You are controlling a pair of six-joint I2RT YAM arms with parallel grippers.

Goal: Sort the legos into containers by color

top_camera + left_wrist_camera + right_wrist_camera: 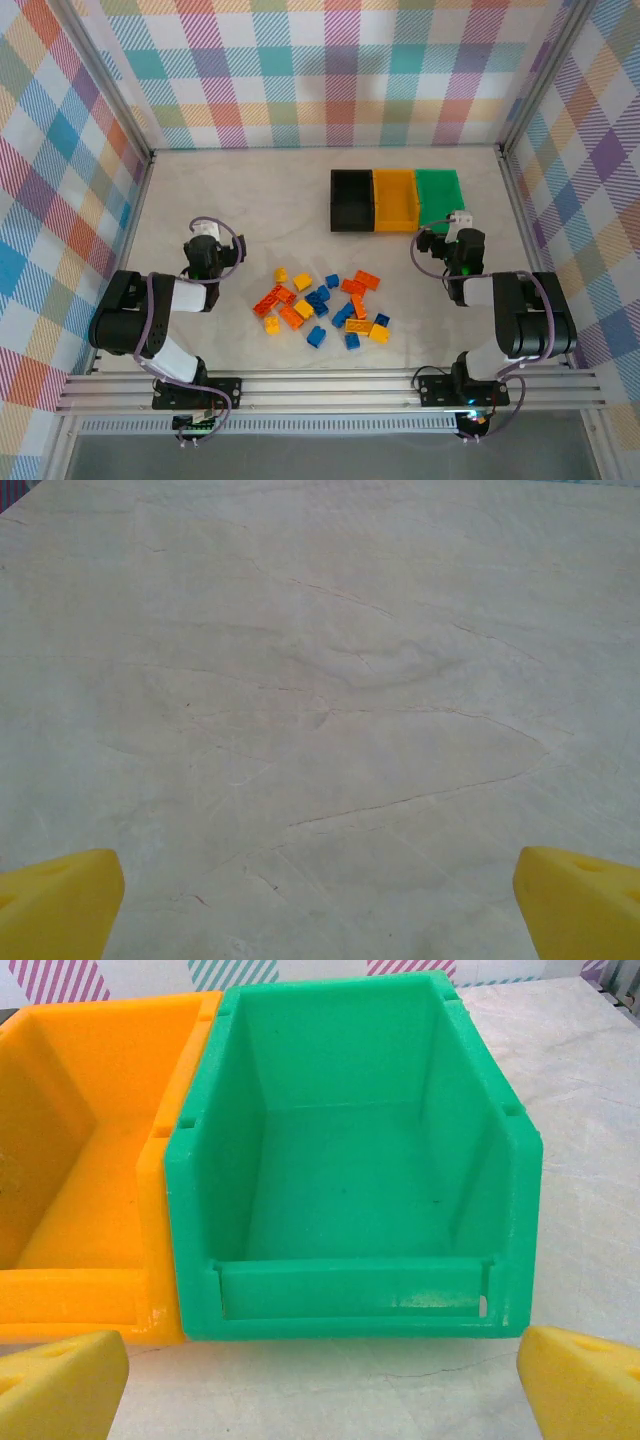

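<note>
We judge that the sorting has not begun. The small studded plastic legos (325,305), in orange, yellow and blue, lie in one loose scatter on the pale, faintly veined counter (250,190), towards its near side and between the two arms. The row of three joined open-top plastic containers (373,175) stands apart behind them: the black bin (350,200) on the left, the yellow-orange bin (394,198) in the middle, the green bin (438,190) on the right. In the right wrist view, the green bin and the part of the yellow-orange bin we can see have bare floors. The black interior is too dark for us to judge.

The left hand (320,905) is spread wide and holds nothing, its yellow wedge-shaped fingertips (60,900) over bare counter to the left of the bricks. The right hand (320,1385) is likewise wide apart and empty, just in front of the green bin's low front lip.

The step in hand, as we read it, is the first pick. It calls for swinging one hand inward over the scatter, choosing a brick on the fringe, and setting the fingers across its flat sides. The bricks look hard and glossy and lie close together, some touching, so a neighbour could be nudged. The bins look like matte moulded plastic with thick rims and cut-down fronts, which should take a drop from above.
</note>
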